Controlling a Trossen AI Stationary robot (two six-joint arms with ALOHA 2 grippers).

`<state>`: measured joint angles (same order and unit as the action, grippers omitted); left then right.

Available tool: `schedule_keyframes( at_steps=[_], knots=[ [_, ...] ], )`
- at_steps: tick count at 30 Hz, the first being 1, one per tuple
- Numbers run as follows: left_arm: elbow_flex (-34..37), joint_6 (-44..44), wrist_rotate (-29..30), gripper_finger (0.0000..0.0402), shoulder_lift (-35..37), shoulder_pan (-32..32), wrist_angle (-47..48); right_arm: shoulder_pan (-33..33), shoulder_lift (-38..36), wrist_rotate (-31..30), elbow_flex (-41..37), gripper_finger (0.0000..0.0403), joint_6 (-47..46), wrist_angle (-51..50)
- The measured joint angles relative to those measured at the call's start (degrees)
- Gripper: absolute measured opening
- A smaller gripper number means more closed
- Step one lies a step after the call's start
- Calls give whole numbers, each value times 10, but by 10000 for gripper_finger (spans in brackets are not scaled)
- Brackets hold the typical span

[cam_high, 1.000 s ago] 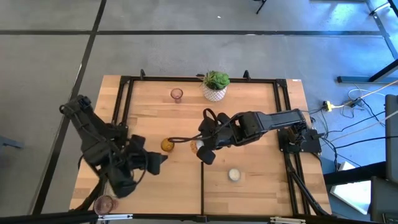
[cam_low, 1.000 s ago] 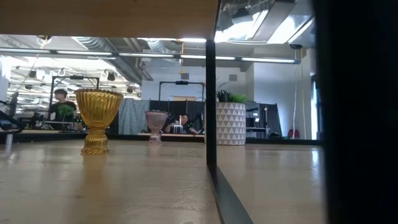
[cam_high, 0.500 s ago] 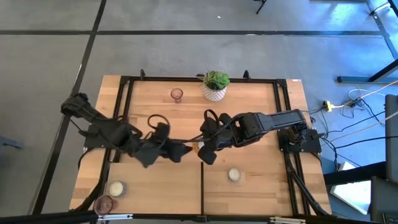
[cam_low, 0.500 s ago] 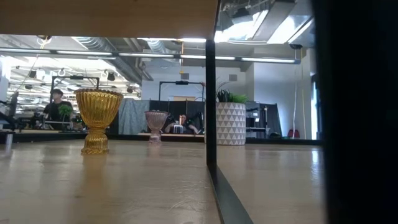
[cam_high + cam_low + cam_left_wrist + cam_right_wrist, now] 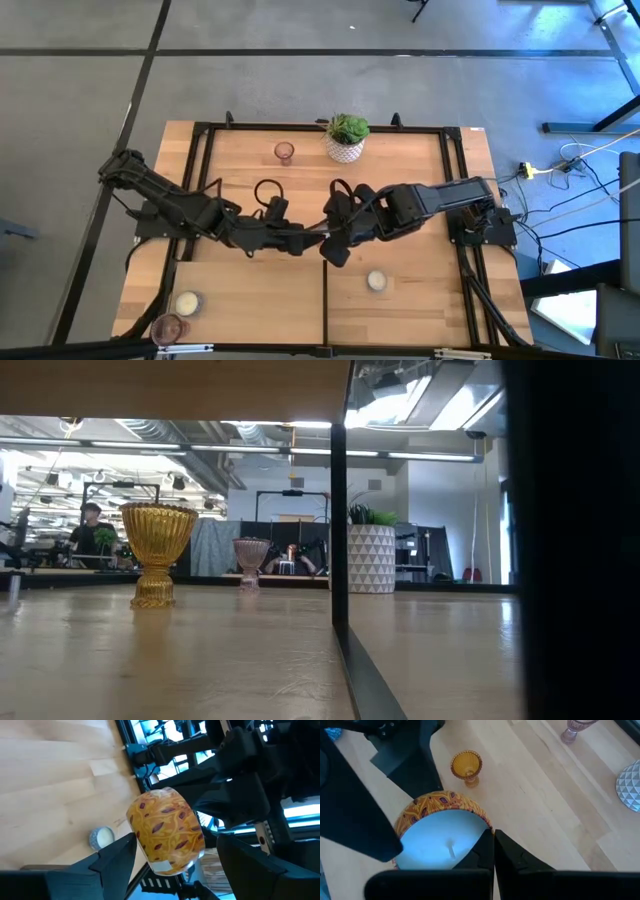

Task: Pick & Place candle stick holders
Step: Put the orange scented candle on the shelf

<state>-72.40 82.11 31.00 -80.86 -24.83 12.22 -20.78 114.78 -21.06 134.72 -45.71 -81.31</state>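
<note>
Handover: right claw [image 5: 333,243] clenched on patterned candle [image 5: 167,831], left claw [image 5: 308,240] spread around it to receive.

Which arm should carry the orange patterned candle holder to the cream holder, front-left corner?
Left, probably. The left gripper's open fingers straddle the orange patterned candle holder held by the right gripper, and the cream holder sits on the left arm's side.
</note>
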Motion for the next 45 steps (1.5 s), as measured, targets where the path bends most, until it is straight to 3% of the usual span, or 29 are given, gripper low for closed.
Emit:
schedule_keyframes(
  at_steps=[7,23,32,40,45],
  knots=[
    [0,4,-11,264,0,14,10,0,0,-6,0,0,-3,0],
    [0,-2,-44,185,0,37,28,0,-1,-14,0,2,-3,-2],
    [-1,18,-61,165,4,10,41,-4,-11,15,0,44,11,14],
    [-1,52,-137,166,45,-48,134,-23,-16,38,1,87,26,40],
    [-1,54,-172,165,61,-80,143,-30,-16,52,2,107,27,45]
  ],
)
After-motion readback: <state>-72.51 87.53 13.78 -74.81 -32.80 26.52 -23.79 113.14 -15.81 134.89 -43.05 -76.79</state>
